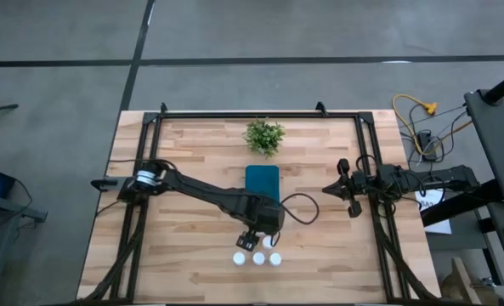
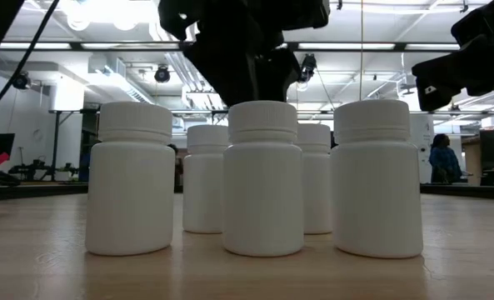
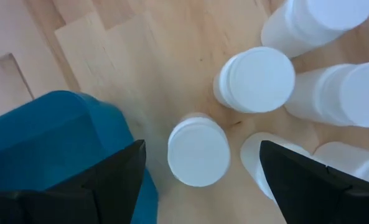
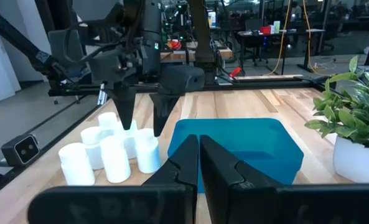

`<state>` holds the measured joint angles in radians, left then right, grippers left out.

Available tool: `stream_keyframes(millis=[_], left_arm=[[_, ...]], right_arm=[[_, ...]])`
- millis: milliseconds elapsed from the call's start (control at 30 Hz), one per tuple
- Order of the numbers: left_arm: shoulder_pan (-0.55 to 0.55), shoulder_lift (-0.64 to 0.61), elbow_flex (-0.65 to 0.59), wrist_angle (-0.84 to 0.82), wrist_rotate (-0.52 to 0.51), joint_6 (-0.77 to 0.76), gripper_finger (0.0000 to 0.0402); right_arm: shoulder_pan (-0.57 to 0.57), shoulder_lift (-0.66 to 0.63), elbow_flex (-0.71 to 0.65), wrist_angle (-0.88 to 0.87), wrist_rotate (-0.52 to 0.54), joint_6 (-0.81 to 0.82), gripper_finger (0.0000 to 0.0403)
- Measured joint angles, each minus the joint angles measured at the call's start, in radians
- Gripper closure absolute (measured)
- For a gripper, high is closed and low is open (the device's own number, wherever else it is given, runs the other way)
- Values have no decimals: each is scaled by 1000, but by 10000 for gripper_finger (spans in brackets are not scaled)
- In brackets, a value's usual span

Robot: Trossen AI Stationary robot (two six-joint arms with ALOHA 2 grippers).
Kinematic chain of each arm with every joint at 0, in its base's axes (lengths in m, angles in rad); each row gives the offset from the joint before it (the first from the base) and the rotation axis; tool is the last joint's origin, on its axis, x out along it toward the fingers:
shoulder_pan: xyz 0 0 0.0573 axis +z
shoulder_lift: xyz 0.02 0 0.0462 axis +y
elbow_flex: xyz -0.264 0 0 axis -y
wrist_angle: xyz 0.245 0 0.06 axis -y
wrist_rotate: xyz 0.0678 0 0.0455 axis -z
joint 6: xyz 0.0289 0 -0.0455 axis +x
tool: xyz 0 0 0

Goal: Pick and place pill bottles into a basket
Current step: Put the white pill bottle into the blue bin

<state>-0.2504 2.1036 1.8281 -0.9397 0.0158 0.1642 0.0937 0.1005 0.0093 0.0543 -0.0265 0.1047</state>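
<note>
Right up against the lens, the pill bottles stand clustered on the wooden table, six of them by the left wrist view, all upright, just beside the basket. The basket looks empty, so by my reckoning nothing is placed yet and the whole lot remains. The left gripper hangs over the cluster, fingers spread wide either side of one bottle, gripping nothing. The right gripper waits at the table's right side, pinched together, empty.
</note>
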Motion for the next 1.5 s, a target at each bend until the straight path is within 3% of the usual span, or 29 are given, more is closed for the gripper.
stream_keyframes(millis=[1200, 1500], left_arm=[[0, 21, -3, 13, -11, -27, 105], [0, 21, -59, 53, 2, -31, 105]], right_arm=[[0, 1, 0, -30, 1, 1, 394], [0, 0, 0, -29, 1, 1, 394]])
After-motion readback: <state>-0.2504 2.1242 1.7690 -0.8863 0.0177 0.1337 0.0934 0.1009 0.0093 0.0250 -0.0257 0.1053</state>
